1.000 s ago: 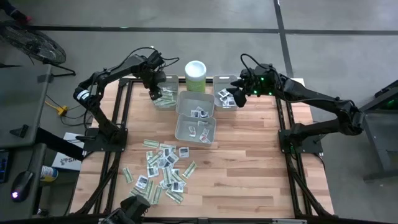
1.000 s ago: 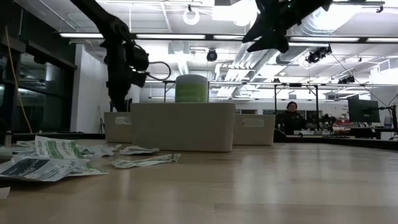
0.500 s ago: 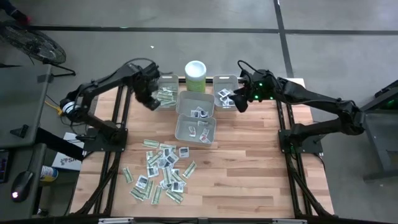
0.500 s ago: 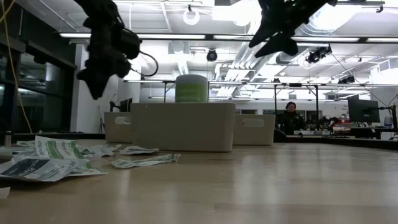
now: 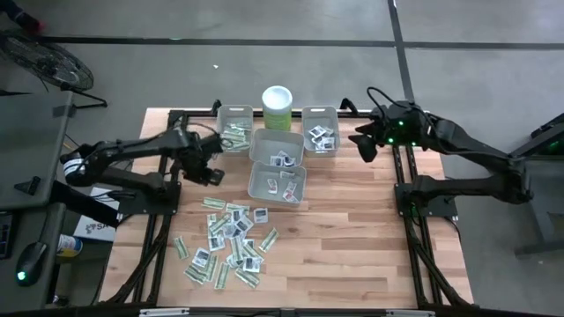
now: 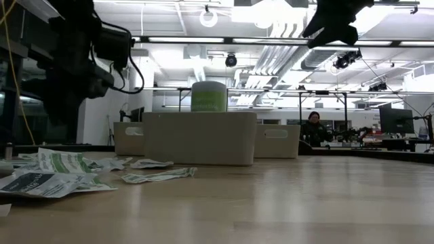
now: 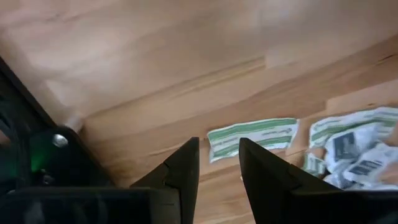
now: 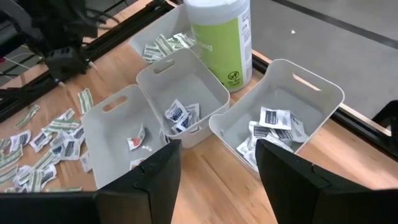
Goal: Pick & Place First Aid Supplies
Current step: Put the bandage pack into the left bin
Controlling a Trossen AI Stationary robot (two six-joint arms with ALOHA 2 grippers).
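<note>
Closest to me, on the wooden slat worktop (image 5: 352, 229), lies the big loose heap of small flat paper packets (image 5: 231, 244). Some are thin pale green-white strips and some are little white squares with dark print. They are all mixed up and not sorted yet.

A bit farther back is my left gripper (image 5: 209, 172). It hangs over bare wood, between the heap and the bins. In the left wrist view its two dark fingers (image 7: 186, 167) stand a little apart with nothing between them. One green-white strip packet (image 7: 252, 135) lies on the wood just past the fingertips, with more packets beside it.

Next come the grey plastic bins. The near bin (image 5: 277, 182) holds a few narrow packets with red print, and the middle bin (image 5: 277, 150) holds a few square packets. The far left bin (image 5: 233, 129) holds strips. The far right bin (image 5: 321, 131) holds squares. The tall pale green canister with a white lid (image 5: 277, 107) stands at the back between them.

My right gripper (image 5: 364, 145) waits just beside the far right bin. Its fingers (image 8: 149, 171) are wide apart and hold nothing.

I think I am between drops now, going for another packet. Next I should lower the left gripper over that one strip, pinch only it, and carry it to the strip bin.
</note>
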